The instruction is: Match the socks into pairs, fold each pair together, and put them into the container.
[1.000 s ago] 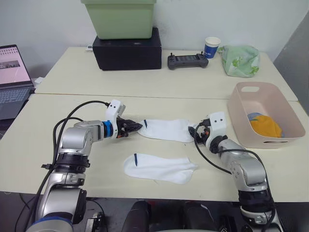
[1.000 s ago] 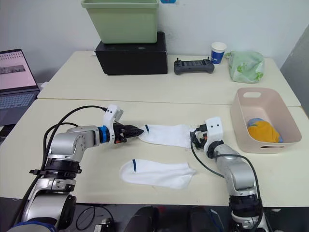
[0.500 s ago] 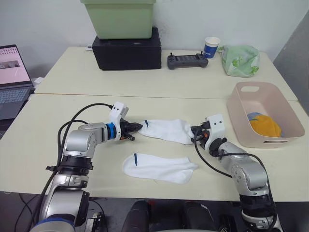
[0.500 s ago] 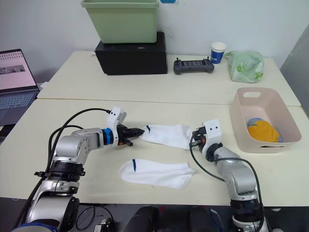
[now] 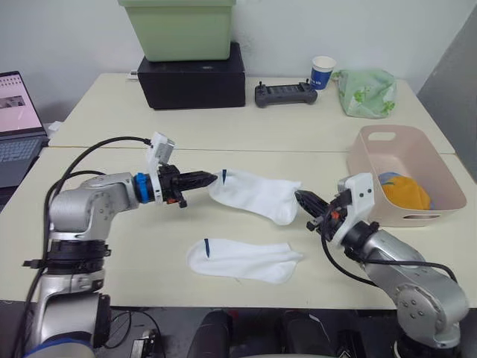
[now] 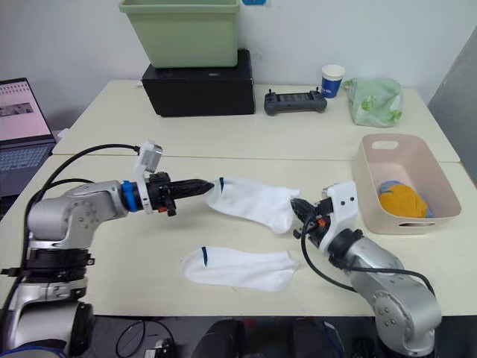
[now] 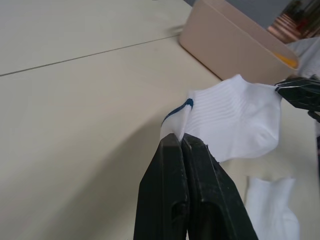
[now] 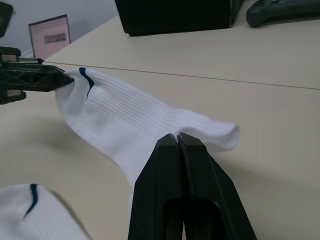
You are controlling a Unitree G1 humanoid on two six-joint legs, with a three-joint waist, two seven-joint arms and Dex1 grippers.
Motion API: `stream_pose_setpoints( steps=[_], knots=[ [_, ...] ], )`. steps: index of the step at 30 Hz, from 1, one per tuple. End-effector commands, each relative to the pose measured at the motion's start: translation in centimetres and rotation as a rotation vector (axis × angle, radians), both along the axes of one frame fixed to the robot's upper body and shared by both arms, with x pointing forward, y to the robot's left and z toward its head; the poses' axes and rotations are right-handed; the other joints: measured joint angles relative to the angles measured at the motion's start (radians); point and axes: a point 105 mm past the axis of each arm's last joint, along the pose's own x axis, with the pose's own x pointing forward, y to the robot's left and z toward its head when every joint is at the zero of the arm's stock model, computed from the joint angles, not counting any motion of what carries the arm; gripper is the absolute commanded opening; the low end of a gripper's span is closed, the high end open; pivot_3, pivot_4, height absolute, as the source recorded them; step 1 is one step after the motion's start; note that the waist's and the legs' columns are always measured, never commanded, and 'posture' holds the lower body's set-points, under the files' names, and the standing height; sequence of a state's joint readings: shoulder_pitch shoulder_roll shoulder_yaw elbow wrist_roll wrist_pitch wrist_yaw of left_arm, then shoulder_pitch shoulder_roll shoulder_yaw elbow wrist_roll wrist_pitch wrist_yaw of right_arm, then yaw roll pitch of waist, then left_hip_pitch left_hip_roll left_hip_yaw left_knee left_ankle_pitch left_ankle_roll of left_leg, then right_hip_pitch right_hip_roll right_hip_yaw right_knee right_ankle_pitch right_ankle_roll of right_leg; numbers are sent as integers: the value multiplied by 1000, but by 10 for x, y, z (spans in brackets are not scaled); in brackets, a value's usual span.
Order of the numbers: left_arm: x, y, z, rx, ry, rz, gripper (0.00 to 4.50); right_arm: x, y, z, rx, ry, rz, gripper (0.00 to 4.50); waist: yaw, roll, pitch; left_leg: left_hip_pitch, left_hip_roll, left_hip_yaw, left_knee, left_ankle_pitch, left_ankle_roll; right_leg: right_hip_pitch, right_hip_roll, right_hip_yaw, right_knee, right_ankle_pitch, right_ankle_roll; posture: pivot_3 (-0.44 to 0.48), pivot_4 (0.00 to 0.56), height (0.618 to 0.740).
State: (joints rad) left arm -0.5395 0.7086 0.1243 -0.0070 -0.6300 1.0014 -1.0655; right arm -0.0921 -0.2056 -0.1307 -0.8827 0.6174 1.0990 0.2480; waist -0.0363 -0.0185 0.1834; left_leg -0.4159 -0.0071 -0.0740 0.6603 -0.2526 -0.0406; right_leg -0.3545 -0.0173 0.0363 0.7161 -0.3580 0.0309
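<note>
A white sock (image 5: 253,195) with a dark blue mark hangs stretched just above the table between my two grippers. My left gripper (image 5: 211,177) is shut on its cuff end (image 7: 181,131). My right gripper (image 5: 301,198) is shut on its toe end (image 8: 172,131). A second white sock (image 5: 242,260) with the same blue mark lies flat on the table nearer the front edge. At the right stands the pale pink container (image 5: 417,131), with a mustard-orange sock (image 5: 408,192) and a bit of light blue sock (image 5: 387,179) inside.
On the far table are a green tub (image 5: 179,28) on a black box (image 5: 192,74), a controller (image 5: 279,94), a paper cup (image 5: 323,72) and a green-and-white cloth bundle (image 5: 367,92). A laptop (image 5: 15,112) sits at the far left.
Both grippers have closed on the ends of the far white sock and raised it off the table. The camera has shifted as well.
</note>
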Motion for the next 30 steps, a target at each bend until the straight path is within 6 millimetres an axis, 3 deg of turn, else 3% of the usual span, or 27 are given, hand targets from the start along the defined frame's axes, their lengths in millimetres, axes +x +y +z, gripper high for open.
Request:
stream_pose_setpoints(
  steps=[1,4,7,21,25,30],
  knots=[
    [-24,5,3,-2,61,-64,0,-22,6,8,12,-3,75,33,0,0,0,0,0,0,0,0,0,0,0,0,0,0,0,0,150,720],
    [-46,12,-7,27,152,-92,0,-35,7,2,21,48,109,33,0,0,0,0,0,0,0,0,0,0,0,0,0,0,0,0,150,720],
    [-54,16,-15,36,202,-74,0,-41,7,-5,32,101,108,33,2,0,0,0,0,0,0,0,0,0,0,0,0,0,0,0,150,720],
    [-66,30,-62,145,322,17,0,-45,-4,-36,-56,226,11,33,3,0,0,0,0,1,-1,0,0,0,0,1,-1,0,0,0,150,720],
    [-54,29,-46,89,277,36,0,-42,-2,-21,13,166,5,33,4,0,0,0,0,1,-1,0,0,0,0,1,-1,0,0,0,150,720],
    [-61,24,-23,45,287,-41,0,-44,1,-7,83,136,39,33,3,0,1,0,0,1,-1,0,0,0,0,1,-2,0,0,0,150,720]
  ],
)
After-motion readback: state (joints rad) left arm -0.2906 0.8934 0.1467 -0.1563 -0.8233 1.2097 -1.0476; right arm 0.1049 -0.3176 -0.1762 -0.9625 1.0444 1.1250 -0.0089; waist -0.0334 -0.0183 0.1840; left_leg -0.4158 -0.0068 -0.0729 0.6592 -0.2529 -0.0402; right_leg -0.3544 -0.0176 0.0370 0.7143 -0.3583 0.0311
